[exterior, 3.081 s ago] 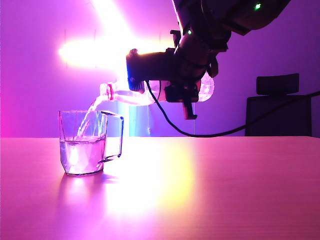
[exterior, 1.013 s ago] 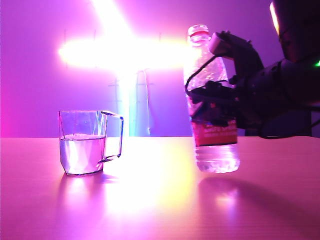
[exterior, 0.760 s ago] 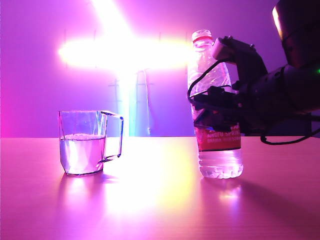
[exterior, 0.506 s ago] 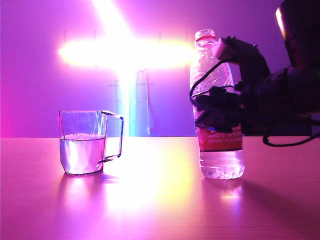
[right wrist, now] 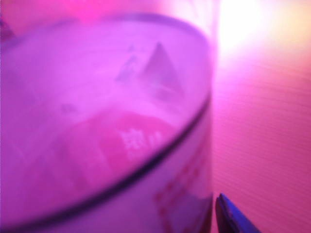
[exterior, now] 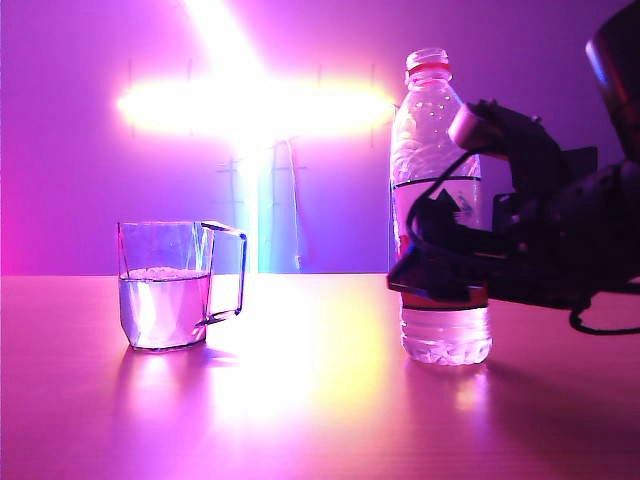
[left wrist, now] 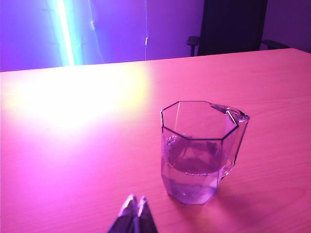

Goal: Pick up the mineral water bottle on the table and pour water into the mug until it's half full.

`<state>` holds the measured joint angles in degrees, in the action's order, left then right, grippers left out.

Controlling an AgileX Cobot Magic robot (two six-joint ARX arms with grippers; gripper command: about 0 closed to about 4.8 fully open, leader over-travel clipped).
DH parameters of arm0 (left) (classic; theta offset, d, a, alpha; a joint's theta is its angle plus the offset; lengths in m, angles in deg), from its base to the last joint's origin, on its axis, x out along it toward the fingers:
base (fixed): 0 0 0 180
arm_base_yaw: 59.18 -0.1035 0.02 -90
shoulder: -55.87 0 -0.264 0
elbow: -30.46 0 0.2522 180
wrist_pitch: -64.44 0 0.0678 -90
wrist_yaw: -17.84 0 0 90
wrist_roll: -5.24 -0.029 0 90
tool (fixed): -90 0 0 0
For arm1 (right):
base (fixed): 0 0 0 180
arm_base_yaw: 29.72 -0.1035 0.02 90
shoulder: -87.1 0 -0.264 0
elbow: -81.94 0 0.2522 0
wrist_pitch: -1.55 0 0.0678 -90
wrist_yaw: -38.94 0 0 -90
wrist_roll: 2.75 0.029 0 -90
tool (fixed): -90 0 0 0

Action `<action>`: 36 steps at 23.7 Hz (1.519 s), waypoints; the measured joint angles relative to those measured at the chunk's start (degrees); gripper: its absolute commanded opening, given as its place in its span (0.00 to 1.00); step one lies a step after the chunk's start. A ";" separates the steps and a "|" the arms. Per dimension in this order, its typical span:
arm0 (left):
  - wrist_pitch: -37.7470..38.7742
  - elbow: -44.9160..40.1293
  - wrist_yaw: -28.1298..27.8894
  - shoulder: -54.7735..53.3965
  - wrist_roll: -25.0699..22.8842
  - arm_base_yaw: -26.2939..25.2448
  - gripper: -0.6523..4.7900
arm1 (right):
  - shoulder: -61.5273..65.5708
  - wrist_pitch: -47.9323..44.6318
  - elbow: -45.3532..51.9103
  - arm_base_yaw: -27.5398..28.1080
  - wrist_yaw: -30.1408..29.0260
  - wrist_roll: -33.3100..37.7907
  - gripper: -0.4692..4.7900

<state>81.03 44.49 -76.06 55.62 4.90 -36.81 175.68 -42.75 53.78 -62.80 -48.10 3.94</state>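
The mineral water bottle (exterior: 437,150) stands upright on the table (exterior: 300,400) at the right, uncapped, with water low in it. My right gripper (exterior: 440,288) straddles its label from the right, jaws open. In the right wrist view the bottle (right wrist: 107,121) fills the picture, and one finger (right wrist: 230,219) stands just off its side; the other is hidden. The mug (exterior: 166,285) sits at the left, about half full, handle toward the bottle. My left gripper (left wrist: 135,206) hovers shut and empty just short of the mug (left wrist: 197,150).
A strong light bar (exterior: 250,100) glares behind the table and reflects off the tabletop (left wrist: 73,121). A dark office chair (left wrist: 233,24) stands past the far edge. The right arm's bulk and cable fill the right side of the exterior view.
The bottle came down onto the table and shifted slightly right. My right gripper slid lower on it and its jaws widened. Mug and left gripper stayed put.
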 measured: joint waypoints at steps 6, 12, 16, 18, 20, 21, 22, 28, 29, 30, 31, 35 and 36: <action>0.00 0.00 0.00 0.00 0.00 -0.02 0.12 | -3.28 -6.21 5.09 -0.04 -0.44 2.10 1.00; 0.00 0.00 0.28 0.00 0.00 -2.12 0.12 | -9.49 -7.39 10.43 -0.09 -0.50 2.56 1.00; 0.00 0.00 0.24 0.00 0.00 -8.96 0.12 | -16.37 -7.45 13.62 -0.92 -0.35 2.60 1.00; 0.02 0.00 0.24 0.00 0.00 -12.20 0.12 | -19.37 -6.97 14.14 -2.21 -0.13 2.60 1.00; 0.00 0.00 0.22 0.00 0.00 -14.47 0.12 | -22.23 -6.67 14.16 -2.99 0.33 2.60 1.00; 0.02 0.00 0.26 0.00 0.00 -16.09 0.12 | -24.24 -5.40 14.16 -3.69 0.74 2.60 1.00; 0.04 0.00 0.04 0.00 0.00 -17.55 0.12 | -25.73 -4.31 14.16 -4.24 1.20 2.62 1.00; 0.02 0.00 -0.11 0.00 0.00 -20.57 0.12 | -35.39 5.09 14.16 -8.66 4.96 2.69 1.00; 0.00 0.00 -0.09 0.00 0.00 -20.57 0.12 | -37.16 6.88 14.14 -9.31 6.19 2.67 0.99; 0.04 0.00 0.02 0.00 0.00 -20.55 0.12 | -41.27 11.13 14.14 -10.36 8.98 2.69 0.93; 0.02 0.00 0.00 0.00 0.00 -20.55 0.12 | -45.79 15.04 14.14 -10.97 10.95 2.62 0.87; 0.00 0.00 0.00 0.00 0.00 -20.55 0.12 | -55.84 23.12 14.10 -11.15 12.26 2.49 0.38; 0.02 0.00 0.00 0.00 0.00 -20.55 0.12 | -58.53 25.44 14.10 -11.15 12.31 2.49 0.28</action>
<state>81.06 44.49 -76.06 55.62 4.90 -57.36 117.14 -17.31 67.88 -73.94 -35.79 6.44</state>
